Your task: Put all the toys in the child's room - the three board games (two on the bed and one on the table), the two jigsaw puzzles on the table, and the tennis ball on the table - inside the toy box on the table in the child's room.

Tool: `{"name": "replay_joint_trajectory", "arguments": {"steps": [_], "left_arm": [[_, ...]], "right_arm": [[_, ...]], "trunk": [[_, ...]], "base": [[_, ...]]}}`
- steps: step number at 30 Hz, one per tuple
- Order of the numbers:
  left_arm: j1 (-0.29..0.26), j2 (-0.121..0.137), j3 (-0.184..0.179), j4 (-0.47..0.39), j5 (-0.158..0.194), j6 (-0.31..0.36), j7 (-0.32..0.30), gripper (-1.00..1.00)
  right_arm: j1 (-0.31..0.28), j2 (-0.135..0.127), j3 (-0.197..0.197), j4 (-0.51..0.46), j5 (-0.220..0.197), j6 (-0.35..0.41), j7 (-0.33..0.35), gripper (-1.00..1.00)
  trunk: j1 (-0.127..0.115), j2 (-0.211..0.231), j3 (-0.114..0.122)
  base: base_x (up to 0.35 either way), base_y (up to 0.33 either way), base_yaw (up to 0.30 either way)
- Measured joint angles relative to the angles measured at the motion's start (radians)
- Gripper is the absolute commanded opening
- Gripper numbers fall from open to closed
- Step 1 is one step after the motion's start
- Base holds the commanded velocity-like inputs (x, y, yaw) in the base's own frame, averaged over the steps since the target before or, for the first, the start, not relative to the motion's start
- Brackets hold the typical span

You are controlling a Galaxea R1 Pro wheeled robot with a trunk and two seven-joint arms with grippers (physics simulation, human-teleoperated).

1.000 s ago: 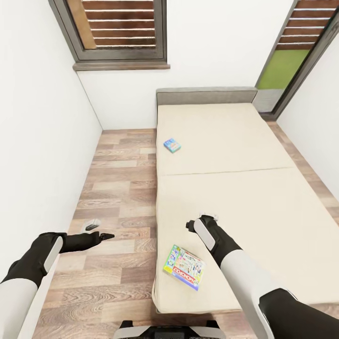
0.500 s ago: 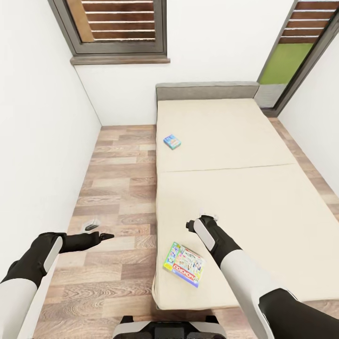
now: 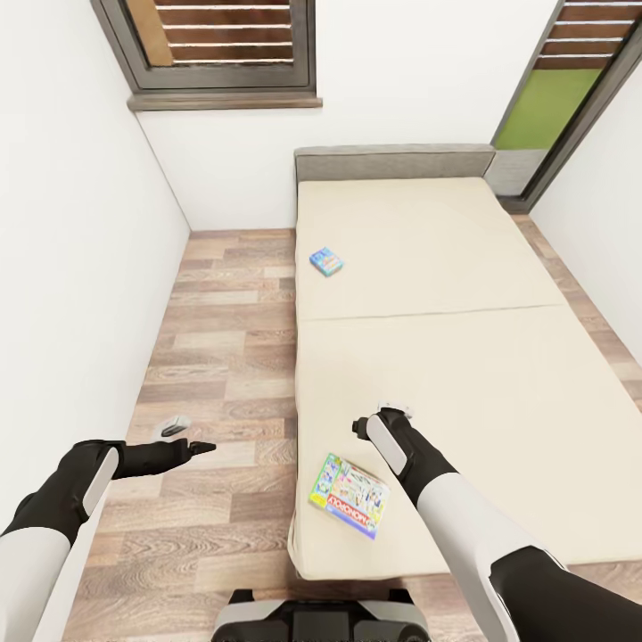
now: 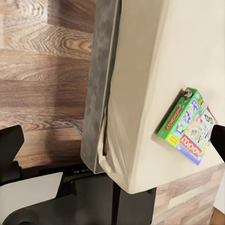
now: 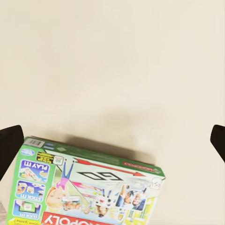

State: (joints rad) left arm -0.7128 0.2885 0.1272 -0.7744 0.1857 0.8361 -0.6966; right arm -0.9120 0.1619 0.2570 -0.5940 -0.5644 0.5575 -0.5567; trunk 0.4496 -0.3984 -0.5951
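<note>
A flat rectangular board game with a white and green printed lid, green sides and a red banner is seen lying on the beige mattress of the bed, at its near left corner, turned slightly askew to the edges. A smaller blue board game lies farther along the mattress, near the left edge and well apart from the first. The right gripper is held above the mattress just beyond the white and green box; its fingers are spread wide and nothing is held. The left gripper is held over the wood-plank floor left of the bed, also spread and empty.
</note>
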Motion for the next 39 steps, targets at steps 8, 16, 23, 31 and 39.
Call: {"name": "replay_joint_trajectory", "arguments": {"steps": [8,16,23,31,39], "left_arm": [[0.0,0.0,0.0,0.0,0.0,-0.001,0.0,1.0],[0.0,0.0,0.0,0.0,-0.001,-0.001,0.0,1.0],[0.0,0.0,0.0,0.0,0.0,-0.001,0.0,1.0],[0.0,0.0,0.001,0.0,0.001,0.0,-0.001,1.0],[0.0,0.0,0.001,0.0,0.001,-0.001,-0.001,1.0]], "right_arm": [[0.0,0.001,0.0,0.0,-0.002,-0.001,0.0,1.0],[0.001,0.001,0.001,-0.006,-0.007,-0.001,0.0,1.0],[0.0,0.006,0.001,-0.006,-0.009,-0.001,0.0,1.0],[0.001,0.008,0.0,-0.006,-0.01,-0.003,0.0,1.0],[0.0,0.013,0.004,-0.006,-0.013,-0.003,-0.001,1.0]], "trunk": [[0.0,0.0,-0.013],[0.0,0.0,-0.026],[0.0,0.0,-0.038],[0.0,0.0,-0.051],[0.0,0.0,-0.064]], "base": [[0.0,0.0,0.0],[0.0,0.0,0.0],[0.0,0.0,0.0],[-0.046,0.0,0.0],[-0.007,0.0,0.0]]}}
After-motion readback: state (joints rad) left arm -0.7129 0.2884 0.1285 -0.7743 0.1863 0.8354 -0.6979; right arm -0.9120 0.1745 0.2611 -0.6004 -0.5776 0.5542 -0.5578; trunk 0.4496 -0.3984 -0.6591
